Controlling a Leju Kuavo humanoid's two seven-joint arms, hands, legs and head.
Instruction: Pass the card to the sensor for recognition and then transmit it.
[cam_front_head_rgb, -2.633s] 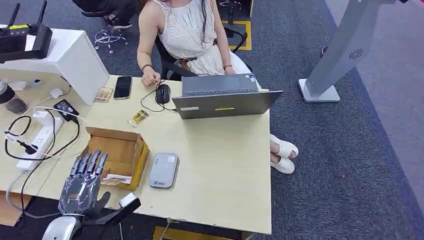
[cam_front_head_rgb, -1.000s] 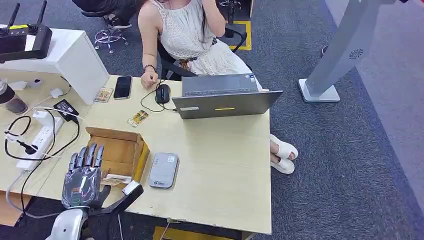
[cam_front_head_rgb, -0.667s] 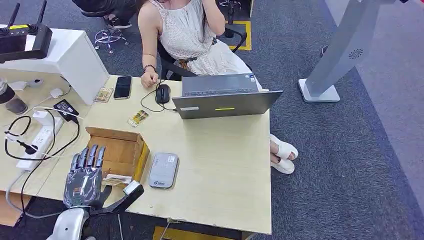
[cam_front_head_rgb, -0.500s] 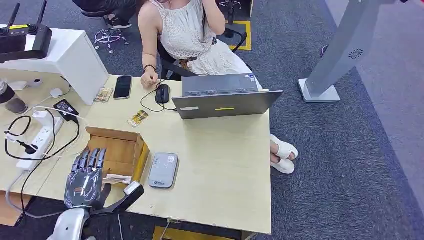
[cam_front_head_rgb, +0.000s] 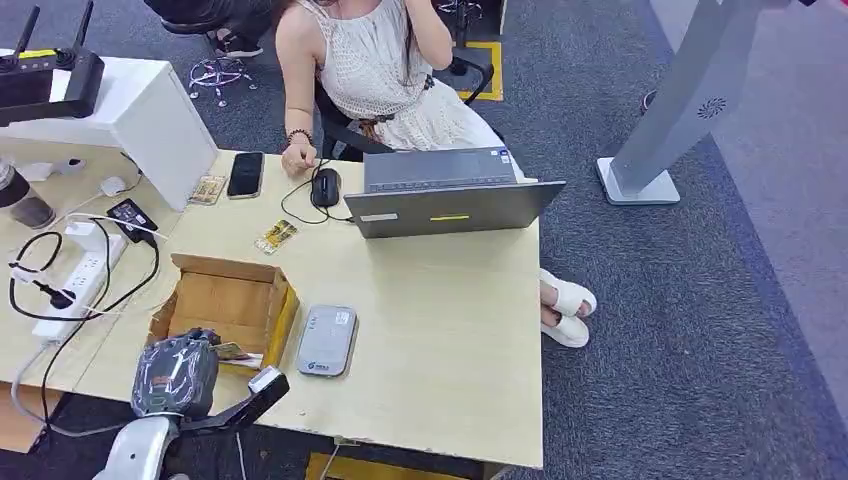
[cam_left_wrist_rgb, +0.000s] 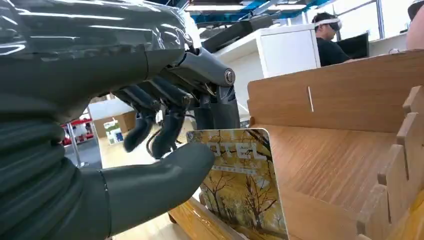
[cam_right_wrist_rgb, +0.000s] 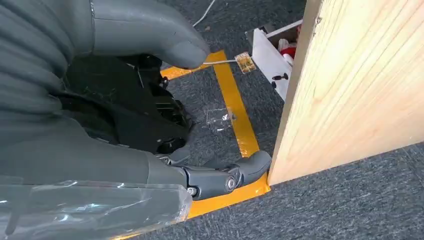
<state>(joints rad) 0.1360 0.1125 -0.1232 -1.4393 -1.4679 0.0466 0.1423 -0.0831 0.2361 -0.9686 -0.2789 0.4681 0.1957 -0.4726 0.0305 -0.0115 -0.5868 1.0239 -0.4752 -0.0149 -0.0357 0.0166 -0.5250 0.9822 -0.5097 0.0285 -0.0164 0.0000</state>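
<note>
Fingers of the left hand (cam_front_head_rgb: 176, 374) had curled, pinching the card (cam_left_wrist_rgb: 243, 192), which stood upright, long axis vertical, in the cardboard box (cam_front_head_rgb: 232, 301).

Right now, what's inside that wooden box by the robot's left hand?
A card printed with autumn trees stands at the near edge of the wooden box, pinched by the left hand. The rest of the floor looks bare; the hand covers the near corner.

Pale wooden surface (cam_front_head_rgb: 440, 320) over dark grey carpet (cam_front_head_rgb: 700, 330), crossed by yellow floor tape (cam_right_wrist_rgb: 235, 112). White cabinet (cam_front_head_rgb: 150, 115) at the far left, grey pedestal stand (cam_front_head_rgb: 690, 100) to the right, ceiling strip lights (cam_left_wrist_rgb: 215, 6) overhead.
</note>
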